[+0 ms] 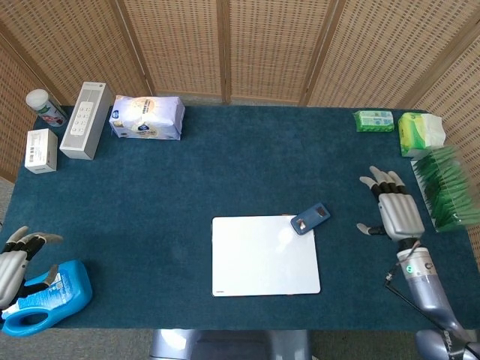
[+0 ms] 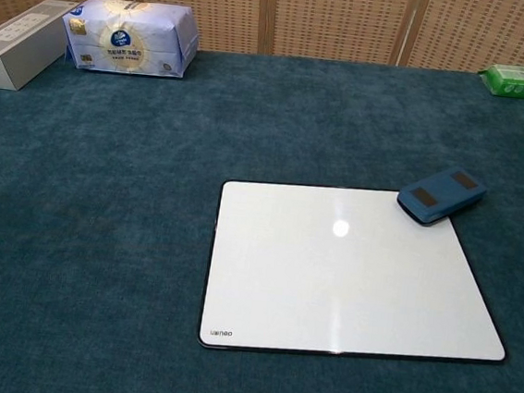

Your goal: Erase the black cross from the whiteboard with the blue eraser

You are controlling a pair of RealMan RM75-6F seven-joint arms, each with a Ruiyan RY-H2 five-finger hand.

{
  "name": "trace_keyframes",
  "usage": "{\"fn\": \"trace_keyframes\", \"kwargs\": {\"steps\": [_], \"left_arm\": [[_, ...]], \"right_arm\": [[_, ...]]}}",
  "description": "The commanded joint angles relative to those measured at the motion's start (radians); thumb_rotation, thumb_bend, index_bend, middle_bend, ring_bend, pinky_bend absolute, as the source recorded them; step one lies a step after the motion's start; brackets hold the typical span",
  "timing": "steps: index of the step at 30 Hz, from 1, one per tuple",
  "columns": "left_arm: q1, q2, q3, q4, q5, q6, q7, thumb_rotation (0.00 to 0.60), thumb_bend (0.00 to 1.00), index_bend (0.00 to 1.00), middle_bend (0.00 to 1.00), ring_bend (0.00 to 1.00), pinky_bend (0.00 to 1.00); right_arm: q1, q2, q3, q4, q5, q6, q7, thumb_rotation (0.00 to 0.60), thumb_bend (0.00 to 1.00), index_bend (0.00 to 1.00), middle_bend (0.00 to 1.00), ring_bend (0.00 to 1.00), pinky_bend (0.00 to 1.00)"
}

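The whiteboard [image 1: 264, 256] [image 2: 347, 274] lies flat on the blue cloth near the front, its surface plain white with no mark visible. The blue eraser [image 1: 310, 219] [image 2: 440, 194] rests at the board's far right corner, half on the board and half on the cloth. My right hand [image 1: 395, 212] hovers open to the right of the eraser, well apart from it, fingers spread; the chest view does not show it. My left hand [image 1: 15, 259] sits open at the front left edge, beside a blue bottle, holding nothing.
A blue detergent bottle [image 1: 46, 298] lies at the front left corner. At the back left stand a white box [image 1: 41, 150], a grey power strip box and a tissue pack [image 1: 146, 117] [image 2: 129, 35]. Green packs [image 1: 373, 120] [image 1: 420, 133] and a green rack [image 1: 448, 187] line the right side.
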Motion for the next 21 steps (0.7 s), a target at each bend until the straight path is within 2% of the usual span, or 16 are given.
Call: {"fn": "trace_keyframes", "kwargs": {"steps": [1, 11, 17, 21], "left_arm": [[0.011, -0.034, -0.009, 0.008, -0.029, 0.011, 0.033, 0.6, 0.49, 0.27, 0.28, 0.2, 0.07], [0.055, -0.12, -0.023, 0.069, -0.05, 0.091, 0.104, 0.6, 0.49, 0.29, 0.28, 0.2, 0.07], [0.082, -0.148, -0.022, 0.113, -0.021, 0.144, 0.095, 0.6, 0.49, 0.3, 0.28, 0.2, 0.07], [0.095, -0.169, -0.027, 0.137, 0.003, 0.179, 0.081, 0.6, 0.49, 0.31, 0.28, 0.2, 0.07]], "right_arm": [[-0.076, 0.015, -0.034, -0.021, -0.043, 0.1, -0.043, 0.6, 0.08, 0.19, 0.0, 0.0, 0.0], [-0.233, 0.017, -0.09, -0.041, -0.126, 0.305, -0.105, 0.6, 0.08, 0.24, 0.05, 0.0, 0.0], [-0.31, 0.011, -0.119, -0.052, -0.165, 0.375, -0.099, 0.6, 0.08, 0.25, 0.05, 0.0, 0.0], [-0.341, 0.008, -0.131, -0.048, -0.179, 0.377, -0.085, 0.6, 0.08, 0.25, 0.05, 0.0, 0.0]]}}
